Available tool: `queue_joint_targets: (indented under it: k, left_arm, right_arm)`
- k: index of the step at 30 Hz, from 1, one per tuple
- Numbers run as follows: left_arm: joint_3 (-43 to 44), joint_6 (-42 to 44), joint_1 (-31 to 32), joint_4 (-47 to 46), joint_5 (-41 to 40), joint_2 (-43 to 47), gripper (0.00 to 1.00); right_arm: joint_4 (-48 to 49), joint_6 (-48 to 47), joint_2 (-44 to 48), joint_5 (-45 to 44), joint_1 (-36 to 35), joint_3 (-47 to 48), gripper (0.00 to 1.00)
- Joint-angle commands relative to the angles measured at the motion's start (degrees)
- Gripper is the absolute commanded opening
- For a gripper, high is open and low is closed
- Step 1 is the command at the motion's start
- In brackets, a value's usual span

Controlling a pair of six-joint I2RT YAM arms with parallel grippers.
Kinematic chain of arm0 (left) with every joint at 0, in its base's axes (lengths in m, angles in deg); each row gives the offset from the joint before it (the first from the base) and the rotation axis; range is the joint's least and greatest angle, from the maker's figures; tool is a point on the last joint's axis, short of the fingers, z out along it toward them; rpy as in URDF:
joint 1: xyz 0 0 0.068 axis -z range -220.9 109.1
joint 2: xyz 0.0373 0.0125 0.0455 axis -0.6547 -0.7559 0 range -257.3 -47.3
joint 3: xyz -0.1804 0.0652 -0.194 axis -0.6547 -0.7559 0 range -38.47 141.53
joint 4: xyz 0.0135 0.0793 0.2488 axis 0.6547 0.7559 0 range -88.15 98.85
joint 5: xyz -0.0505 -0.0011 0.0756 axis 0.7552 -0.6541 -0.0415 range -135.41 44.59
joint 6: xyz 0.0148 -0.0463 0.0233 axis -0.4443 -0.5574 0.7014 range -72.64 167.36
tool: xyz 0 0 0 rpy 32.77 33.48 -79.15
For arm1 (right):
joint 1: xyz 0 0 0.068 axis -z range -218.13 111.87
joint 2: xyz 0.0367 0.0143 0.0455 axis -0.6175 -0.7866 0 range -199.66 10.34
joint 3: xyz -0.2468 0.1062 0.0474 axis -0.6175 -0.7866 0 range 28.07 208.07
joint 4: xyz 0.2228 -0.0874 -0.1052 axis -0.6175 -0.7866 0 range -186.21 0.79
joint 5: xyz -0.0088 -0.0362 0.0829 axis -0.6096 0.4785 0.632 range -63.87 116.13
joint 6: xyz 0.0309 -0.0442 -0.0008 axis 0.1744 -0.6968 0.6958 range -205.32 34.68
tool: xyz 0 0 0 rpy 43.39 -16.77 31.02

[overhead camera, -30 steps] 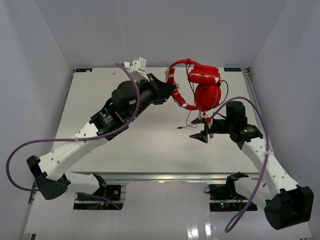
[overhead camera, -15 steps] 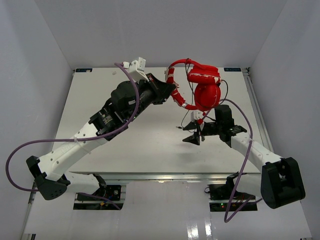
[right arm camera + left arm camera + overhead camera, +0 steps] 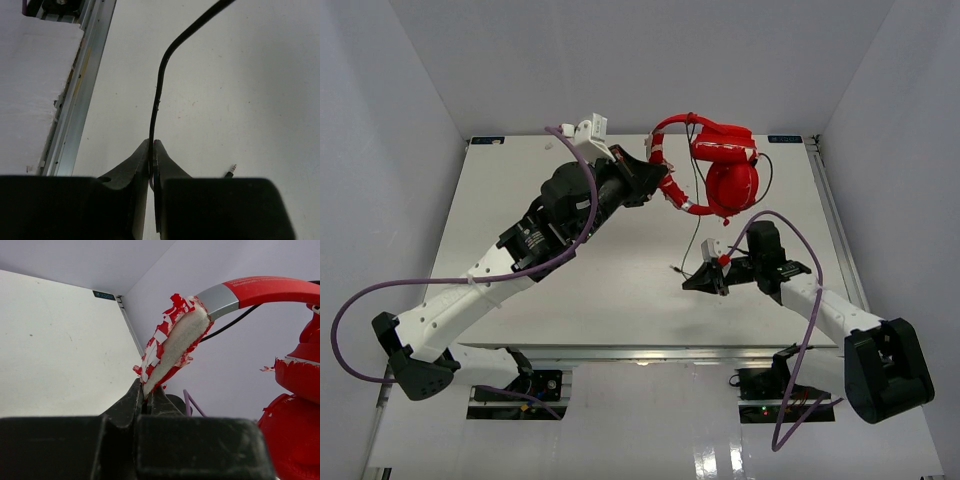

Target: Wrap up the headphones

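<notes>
The red headphones [image 3: 728,178] hang in the air over the back of the table. My left gripper [image 3: 662,183] is shut on their worn red-and-white headband [image 3: 172,342], which sticks up from between the fingertips [image 3: 135,397]. Both earcups [image 3: 296,425] dangle to the right. The thin black cable [image 3: 694,225] drops from them to my right gripper [image 3: 704,279], low over the table. That gripper [image 3: 152,146] is shut on the cable [image 3: 164,67]. The cable's plug [image 3: 231,171] hangs in the air just beside it.
The white table [image 3: 570,280] has metal rails along its right edge [image 3: 835,230] and near edge [image 3: 75,100]. Purple robot cables [image 3: 360,300] loop off both arms. Grey walls close in the back and sides.
My right gripper moved left and toward the near edge, then shut on the black cable. My left gripper kept hold of the headphones.
</notes>
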Motion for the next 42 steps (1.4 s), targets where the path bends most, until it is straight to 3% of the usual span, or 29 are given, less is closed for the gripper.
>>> queue_joint_targets:
  k: [1, 7, 10, 14, 21, 28, 32, 36, 42]
  left_arm:
    - [2.4, -0.2, 0.2, -4.2, -6.2, 2.8, 0.00]
    - [-1.2, 6.8, -0.2, -6.4, -18.1, 1.8, 0.00]
    - [-3.3, 9.3, -0.4, -9.6, -21.7, -0.2, 0.00]
    - [-2.2, 12.4, -0.8, -9.2, -25.5, -4.3, 0.00]
    - [5.5, 14.3, -3.2, -10.3, -24.2, -15.9, 0.00]
    - [13.0, 12.9, -4.6, -8.7, -20.7, -28.6, 0.00]
    - [14.2, 12.4, -4.9, -7.8, -14.0, -33.9, 0.00]
    - [11.8, 11.0, -4.9, -9.0, -9.2, -36.5, 0.00]
    - [1.3, 12.0, -4.8, -15.7, -4.5, -33.9, 0.00]
  right_arm:
    - [-8.6, -0.4, 6.0, -9.8, -1.4, 4.4, 0.08]
    - [-31.4, -8.2, 16.9, -24.8, -1.6, 12.3, 0.08]
    - [-37.6, -11.4, 17.6, -29.2, -1.1, 16.1, 0.08]
    - [-44.1, -13.9, 18.5, -29.8, 0.8, 19.5, 0.08]
    - [-53.4, -20.8, 17.5, -31.3, 0.6, 27.6, 0.08]
    - [-57.6, -27.7, 19.3, -41.3, -1.2, 36.4, 0.08]
    - [-58.3, -30.5, 18.3, -44.5, -1.4, 39.6, 0.08]
    - [-57.8, -32.4, 17.5, -47.4, -1.4, 42.0, 0.08]
    - [-44.5, -32.8, 19.7, -58.2, -1.4, 41.3, 0.08]
